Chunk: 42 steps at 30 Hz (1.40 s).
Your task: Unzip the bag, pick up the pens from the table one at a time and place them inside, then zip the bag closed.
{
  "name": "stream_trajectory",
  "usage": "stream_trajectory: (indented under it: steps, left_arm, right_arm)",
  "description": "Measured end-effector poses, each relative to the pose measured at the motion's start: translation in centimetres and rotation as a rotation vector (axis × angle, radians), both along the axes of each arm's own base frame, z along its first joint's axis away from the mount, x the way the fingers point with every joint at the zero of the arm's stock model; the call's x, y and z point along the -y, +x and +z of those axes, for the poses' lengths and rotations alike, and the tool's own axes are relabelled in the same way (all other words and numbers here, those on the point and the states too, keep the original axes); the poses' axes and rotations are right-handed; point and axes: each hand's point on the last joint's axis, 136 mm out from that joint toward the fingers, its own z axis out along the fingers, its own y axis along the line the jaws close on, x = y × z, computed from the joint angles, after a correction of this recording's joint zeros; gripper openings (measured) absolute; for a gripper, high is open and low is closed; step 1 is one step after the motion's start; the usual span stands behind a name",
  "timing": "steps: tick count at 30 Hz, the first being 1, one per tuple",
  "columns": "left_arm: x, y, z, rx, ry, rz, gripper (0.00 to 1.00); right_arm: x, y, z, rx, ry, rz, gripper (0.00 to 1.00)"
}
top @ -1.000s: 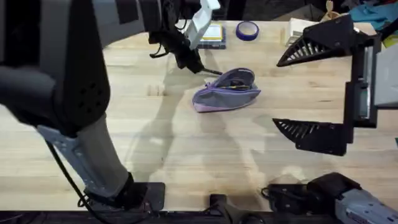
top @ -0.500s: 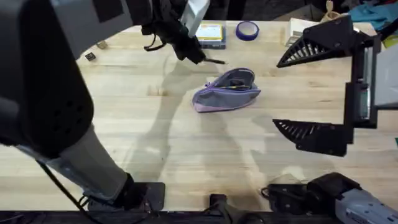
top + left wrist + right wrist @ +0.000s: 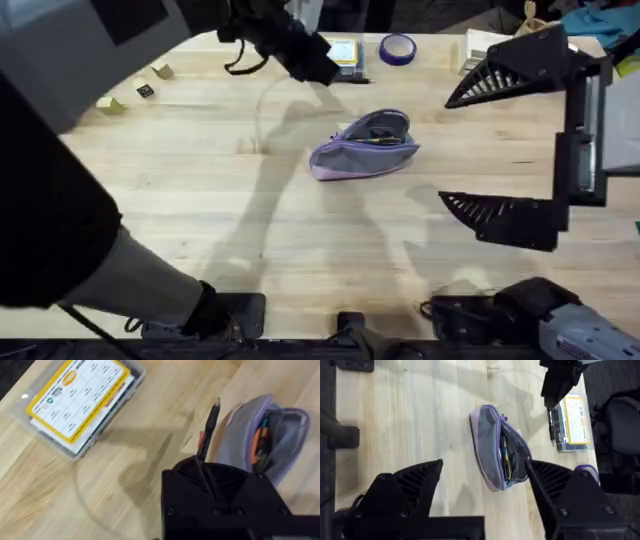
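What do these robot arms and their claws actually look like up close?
The right gripper has two black, wedge-shaped fingers with ribbed inner faces, mounted on a grey and black crossbar. The left arm is bulky, with black and light grey shells. A thin black cable loops beside the black left gripper, which has a blocky housing with small screws.

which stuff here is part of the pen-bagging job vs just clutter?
Job:
- bag, unzipped
- orange pen, inside it
- black pen, held by left gripper
- right gripper, open

Clutter:
- yellow-labelled clear box
- purple tape roll
- small blocks
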Motion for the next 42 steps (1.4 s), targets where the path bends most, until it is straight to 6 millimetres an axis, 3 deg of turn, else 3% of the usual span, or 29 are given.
stream_trajectory:
  steps: [16,32,38,42]
  left_arm:
    - [7.6,-5.7,0.0,-0.128,-0.032,-0.067,0.042]
    - [9.5,-7.4,-0.2,-0.178,-0.029,-0.046,0.042]
    - [9.7,-7.1,-4.9,-0.254,0.061,-0.029,0.043]
    - [9.5,-7.5,-7.1,-0.312,0.099,-0.026,0.042]
  right_arm:
    - [0.0,0.0,0.0,0.000,0.000,0.000,0.997]
    - [0.0,0.0,0.0,0.000,0.000,0.000,0.997]
    - [0.0,0.0,0.0,0.000,0.000,0.000,0.998]
    - [0.0,0.0,0.0,0.000,0.000,0.000,0.997]
